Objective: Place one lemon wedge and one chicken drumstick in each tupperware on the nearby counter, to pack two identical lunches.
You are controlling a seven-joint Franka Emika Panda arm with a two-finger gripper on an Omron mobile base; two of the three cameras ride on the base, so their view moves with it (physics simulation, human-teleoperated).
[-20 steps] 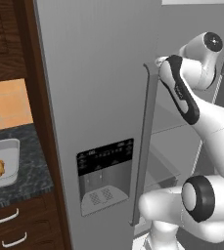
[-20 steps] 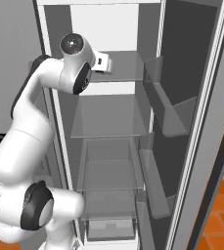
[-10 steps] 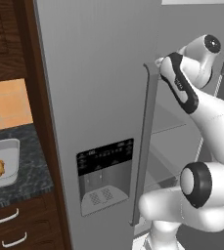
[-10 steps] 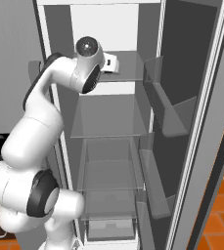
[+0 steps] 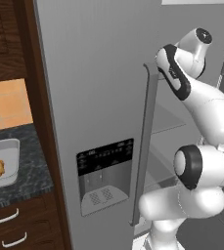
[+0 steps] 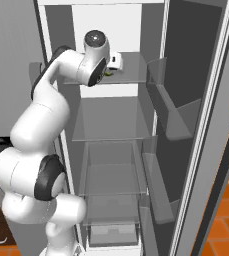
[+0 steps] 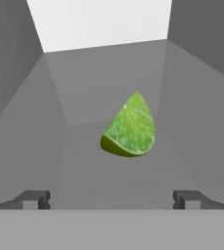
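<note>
Grey fridge shelf [image 7: 84, 156] — lemon wedge [image 7: 129, 128] upright, tip up.

The arm has reached deeper into the open fridge [image 6: 196, 125], toward the back of its upper shelf [image 6: 131, 75]. The gripper [image 7: 111, 199] is now nearer to the lemon wedge [image 7: 129, 128].

fridge [image 6: 186, 125] open | shelves [image 6: 111, 120] (glass) | dispenser [image 5: 105, 176] on door
</note>
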